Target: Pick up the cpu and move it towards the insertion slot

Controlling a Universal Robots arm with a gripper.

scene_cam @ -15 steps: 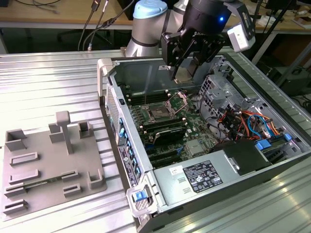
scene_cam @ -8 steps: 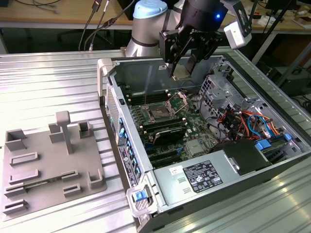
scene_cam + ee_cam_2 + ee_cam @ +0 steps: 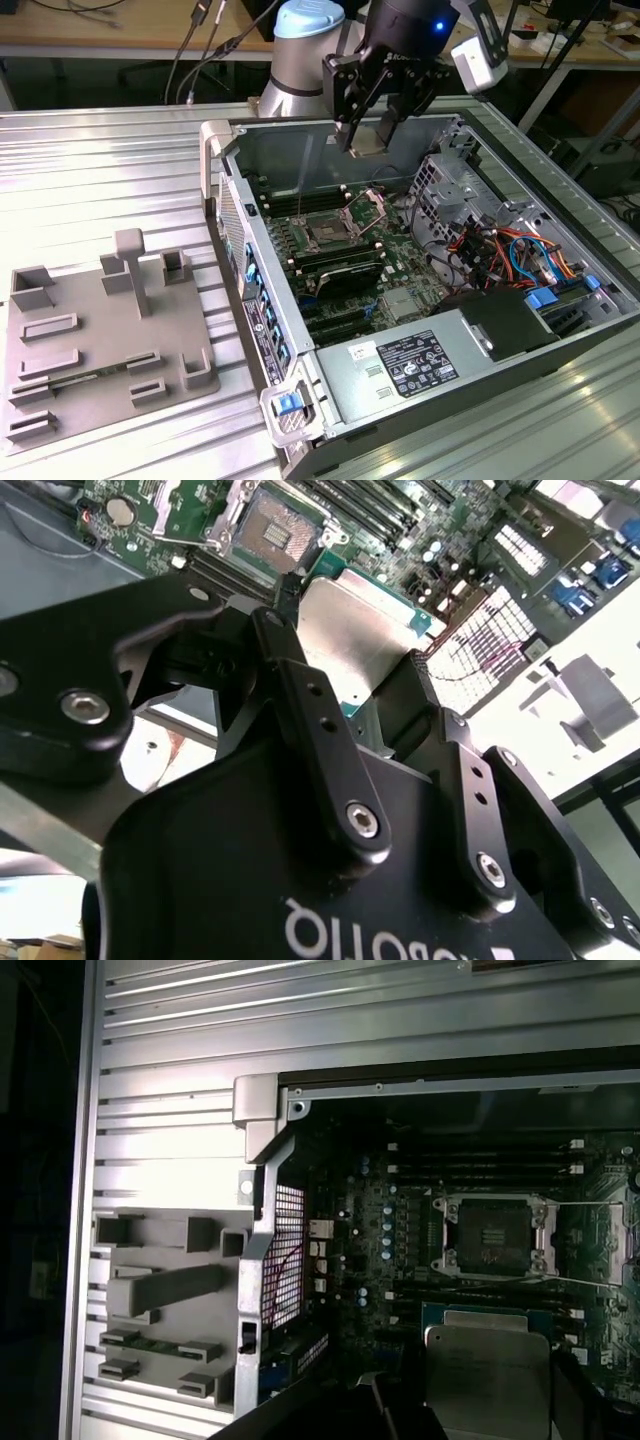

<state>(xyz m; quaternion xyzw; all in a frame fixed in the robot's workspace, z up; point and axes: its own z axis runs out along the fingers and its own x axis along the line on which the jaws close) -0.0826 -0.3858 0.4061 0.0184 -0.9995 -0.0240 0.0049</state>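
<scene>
In the exterior view, the silver power-supply box (image 3: 410,365) sits nearest, at the front of the open computer case (image 3: 225,150), with the grey fixture plate (image 3: 100,340) on the ribbed metal table (image 3: 100,180) towards the exterior view's left. Above the case, the gripper (image 3: 370,135) hangs with its jaws closed on the cpu (image 3: 372,138), which is raised well above the motherboard; the insertion slot (image 3: 330,232) lies below it, uncovered, with its frame swung open. In the second wrist view, the 2 black fingers (image 3: 300,695) clamp the silvery cpu (image 3: 355,645) on opposite edges, with the insertion slot (image 3: 275,525) beyond it. In the first wrist view, the cpu (image 3: 487,1380) hangs near the insertion slot (image 3: 495,1237), apart from it.
</scene>
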